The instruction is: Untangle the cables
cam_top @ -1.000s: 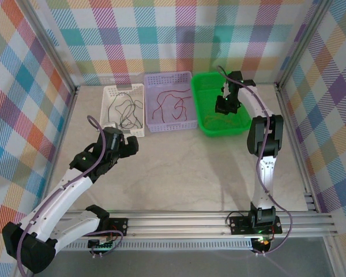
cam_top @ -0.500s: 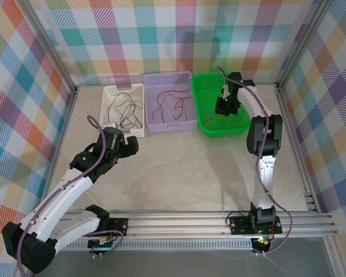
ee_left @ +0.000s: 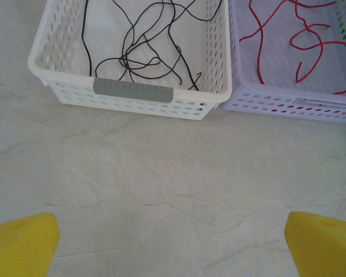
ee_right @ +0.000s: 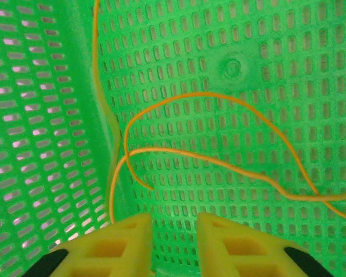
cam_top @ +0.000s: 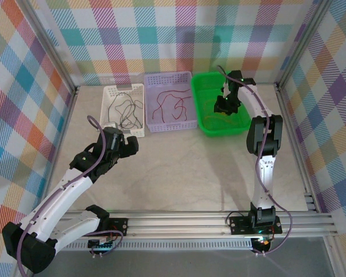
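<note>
Low in the right wrist view, the right gripper holds its jaws narrowly parted. The orange cable loops just above it in the green basket. The left gripper gapes wide, with the black cables in the upper frame.

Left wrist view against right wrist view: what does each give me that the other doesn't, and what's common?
Left wrist: the white basket holding black cables, the lavender basket beside it holding red cables, bare table in front, and the left tool with fingers wide apart. Right wrist: the green basket from inside, an orange cable looping across its floor, and the right tool with fingers a narrow gap apart. Shared: yellow fingers at the bottom edge, and loose cable lying in a perforated basket.
</note>
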